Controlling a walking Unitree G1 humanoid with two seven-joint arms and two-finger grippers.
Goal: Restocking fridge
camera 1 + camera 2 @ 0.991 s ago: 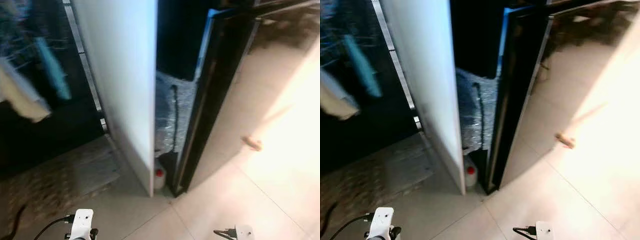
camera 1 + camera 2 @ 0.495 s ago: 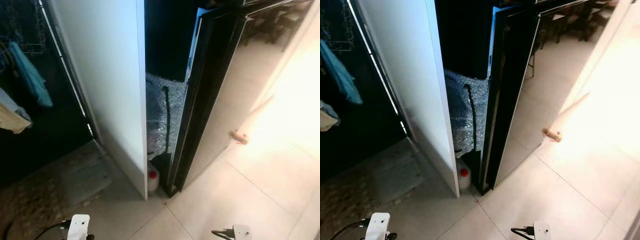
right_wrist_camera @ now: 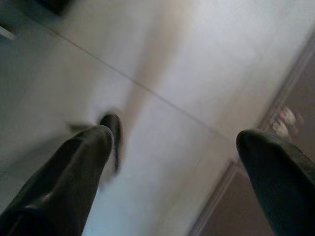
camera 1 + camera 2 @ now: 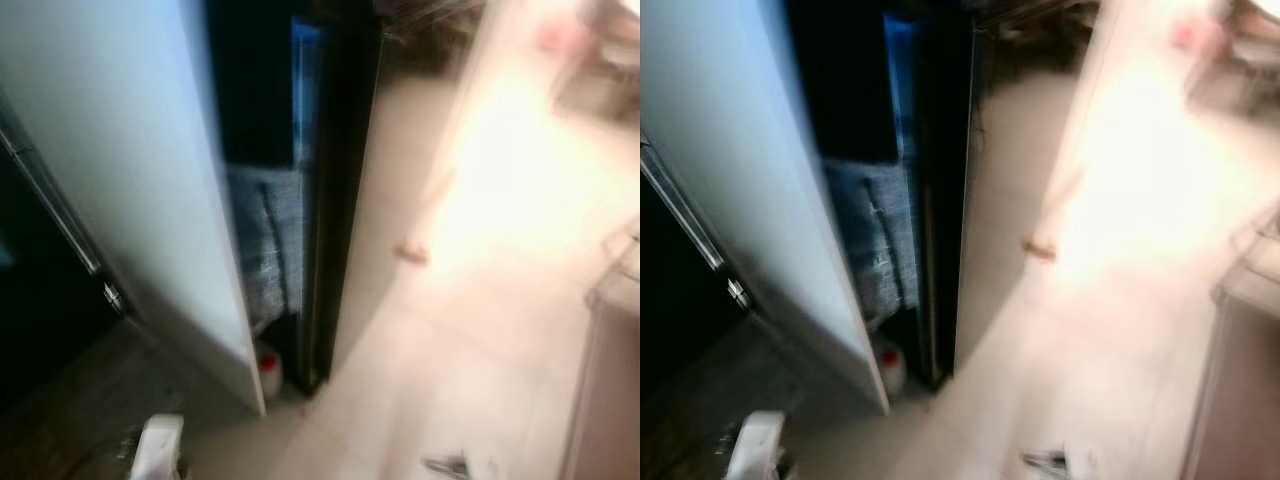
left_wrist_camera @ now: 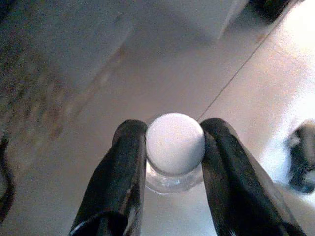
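Above the pale tiled floor (image 5: 162,64), the left gripper (image 5: 174,147) has its jaws pinching a clear white-capped bottle (image 5: 175,142); the right gripper (image 3: 172,147) hangs with jaws spread wide

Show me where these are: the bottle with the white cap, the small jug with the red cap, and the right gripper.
bottle (image 5: 175,142), left wrist view, on its white cap.
jug (image 4: 268,370), left eye view, on its body.
right gripper (image 3: 182,172), right wrist view, midway between its fingertips.

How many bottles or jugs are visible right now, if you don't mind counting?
2: a clear white-capped bottle clamped in the left gripper, and a red-capped jug on the floor between the white panel and the black door. Others may be hidden.
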